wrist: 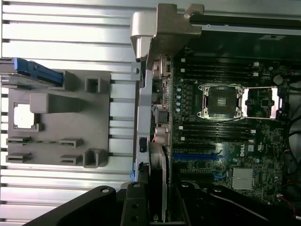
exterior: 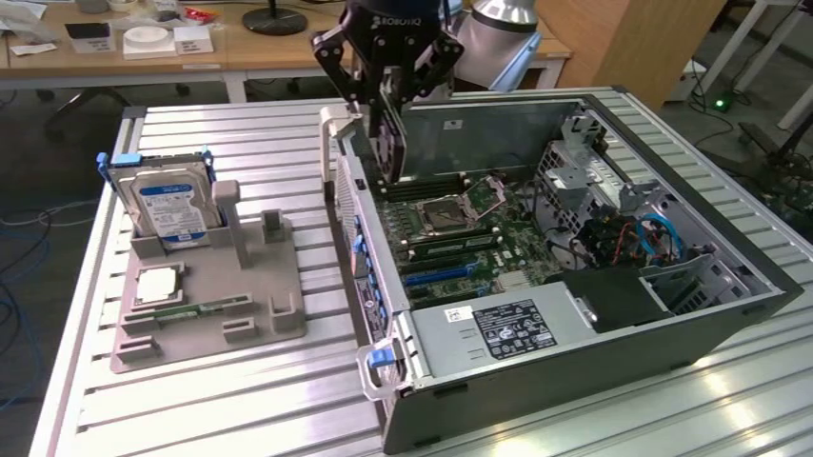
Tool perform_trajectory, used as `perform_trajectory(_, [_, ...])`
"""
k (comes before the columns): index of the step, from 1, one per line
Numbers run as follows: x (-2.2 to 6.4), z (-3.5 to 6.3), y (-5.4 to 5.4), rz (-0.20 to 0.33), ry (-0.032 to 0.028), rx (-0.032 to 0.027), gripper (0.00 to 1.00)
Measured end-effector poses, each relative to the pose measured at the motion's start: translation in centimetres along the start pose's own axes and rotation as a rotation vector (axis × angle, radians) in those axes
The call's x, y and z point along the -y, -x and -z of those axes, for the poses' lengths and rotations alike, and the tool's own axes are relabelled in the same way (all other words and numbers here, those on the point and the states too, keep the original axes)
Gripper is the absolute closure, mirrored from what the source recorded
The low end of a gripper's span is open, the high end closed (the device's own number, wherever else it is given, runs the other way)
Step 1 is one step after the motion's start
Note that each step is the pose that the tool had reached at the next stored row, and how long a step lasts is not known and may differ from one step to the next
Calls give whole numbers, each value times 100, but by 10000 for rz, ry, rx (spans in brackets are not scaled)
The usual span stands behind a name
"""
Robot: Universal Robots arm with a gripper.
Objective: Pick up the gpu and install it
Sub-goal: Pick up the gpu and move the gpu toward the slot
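Starting on the exterior view's left: the grey holder tray [exterior: 273, 319] sits on the slatted table [exterior: 228, 400]. The hard drive [exterior: 171, 209] stands upright at the tray's far end, with a processor chip [exterior: 155, 284] lying flat and a memory stick [exterior: 193, 309] standing on its long edge lower down. None of that is in the way.

Upper middle of the frame is where it gets interesting. The claw [exterior: 387, 95] is clamped on the gpu [exterior: 385, 148], and the card hangs straight down, edge-on. It's in the air just inside the rear wall [exterior: 349, 219] of the open case [exterior: 572, 381], over the expansion-slot end of the motherboard [exterior: 502, 233]. From the wrist camera you see the card pinched between the fingers, with its silvery bracket edge right alongside that wall.

What I'd worry about:

- The bracket looks very near the rear wall. If it drifts toward the exterior view's left, I'd expect it to snag on the sheet metal and twist the card in the grip.
- The blue slot [exterior: 439, 273] is lower in the frame than the card is now, so nothing's lined up yet. Going down off-line would put the card edge on the board instead of in a slot.
- The open CPU socket [exterior: 445, 209] is well off to the far side and right of the card, but a slip there would be ugly.

Further right, the power supply [exterior: 508, 324] and the cables [exterior: 661, 238] look well clear.
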State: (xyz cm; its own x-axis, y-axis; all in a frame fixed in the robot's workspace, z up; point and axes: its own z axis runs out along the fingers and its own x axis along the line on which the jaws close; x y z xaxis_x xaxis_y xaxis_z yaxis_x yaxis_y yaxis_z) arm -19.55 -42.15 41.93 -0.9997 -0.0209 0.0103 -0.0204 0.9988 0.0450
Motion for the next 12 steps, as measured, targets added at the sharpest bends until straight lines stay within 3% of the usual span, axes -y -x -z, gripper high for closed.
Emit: perform_trajectory(12, [3, -20, 75, 2, -1, 13, 73])
